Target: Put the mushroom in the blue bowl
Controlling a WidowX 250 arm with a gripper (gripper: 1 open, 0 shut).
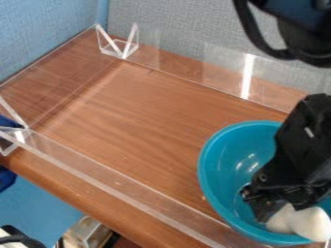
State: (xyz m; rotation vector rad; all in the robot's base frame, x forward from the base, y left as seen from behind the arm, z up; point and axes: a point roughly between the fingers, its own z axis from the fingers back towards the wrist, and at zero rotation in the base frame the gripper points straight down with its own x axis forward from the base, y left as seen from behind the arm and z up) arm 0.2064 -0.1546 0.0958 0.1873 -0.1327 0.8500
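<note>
Mushroom [303, 222]: lay inside the blue bowl at its near right side, at the near right corner of the view. Cream-white and rounded; partly covered by the hand above it.
Hand [280, 197]: black, pointed steeply down into the blue bowl, directly over the mushroom. The fingertips stood just above or against the mushroom; contact could not be determined. The jaw gap was hidden by the dark body of the hand, so its opening could not be read, nor whether it had hold of anything.
Blue bowl [218, 160]: glossy turquoise, deep and round, positioned on the surface at the near right. Its right part was cut off by the picture edge.
Surface [142, 111]: brown wood grain, extended from near left to far right.
Clear wall [116, 189]: transparent low barrier bordering the surface along its near, left and far edges.
Arm [291, 24]: black, with looped cables, located at the far right above the blue bowl.
Backdrop [195, 24]: grey, behind the far edge.
</note>
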